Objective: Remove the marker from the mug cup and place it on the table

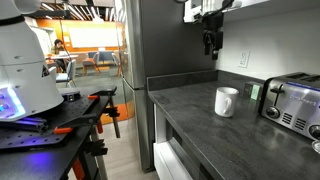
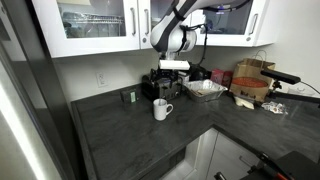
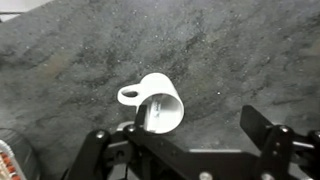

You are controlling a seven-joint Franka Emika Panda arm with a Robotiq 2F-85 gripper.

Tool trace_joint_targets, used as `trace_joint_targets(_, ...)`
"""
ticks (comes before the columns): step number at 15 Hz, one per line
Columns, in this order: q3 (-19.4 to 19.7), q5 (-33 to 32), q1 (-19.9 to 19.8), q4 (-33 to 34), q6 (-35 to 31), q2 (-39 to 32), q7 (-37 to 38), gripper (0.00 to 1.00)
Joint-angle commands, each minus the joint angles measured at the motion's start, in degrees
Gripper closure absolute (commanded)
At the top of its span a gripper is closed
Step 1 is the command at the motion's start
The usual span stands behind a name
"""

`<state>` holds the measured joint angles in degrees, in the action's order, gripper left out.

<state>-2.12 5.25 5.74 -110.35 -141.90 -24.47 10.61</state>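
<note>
The white mug cup [image 1: 227, 101] stands upright on the dark grey table [image 1: 190, 120], handle to the side; it also shows in an exterior view [image 2: 161, 109]. In the wrist view the mug [image 3: 155, 103] is below me, its mouth near my left finger. Only a faint thin streak shows inside it, and I cannot tell whether that is the marker. No red stick shows in either exterior view. My gripper [image 3: 192, 130] is open and empty, fingers wide apart. It hangs well above the mug in both exterior views [image 1: 210, 42] [image 2: 172, 72].
A shiny steel toaster [image 1: 290, 100] stands beside the mug near the wall. A metal tray [image 2: 205, 88] and a brown paper bag [image 2: 252, 80] sit further along the counter. A black workbench with orange clamps [image 1: 60, 122] stands across the aisle from the counter's front edge.
</note>
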Motion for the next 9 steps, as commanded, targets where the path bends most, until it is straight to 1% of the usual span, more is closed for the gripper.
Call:
trace_joint_targets(1,2.23,-2.91,2.52,5.03,-0.55,-5.54,6.29,0.0)
trace_joint_targets(4,3.25,-3.01,3.25,8.67,0.19,-9.78,9.29,0.08)
trace_joint_targets(5,3.76,-3.21,3.56,9.85,0.25,-11.08,9.89,0.12)
trace_joint_targets(6,3.76,-2.8,3.36,11.29,0.92,-12.41,9.86,0.21)
trace_joint_targets(7,3.88,-2.6,3.23,12.57,1.33,-13.67,10.0,0.29)
trace_joint_targets(8,3.67,-2.23,2.91,13.71,1.75,-14.67,9.4,0.31)
trace_joint_targets(9,3.8,-2.18,2.84,15.0,2.07,-15.93,9.3,0.35)
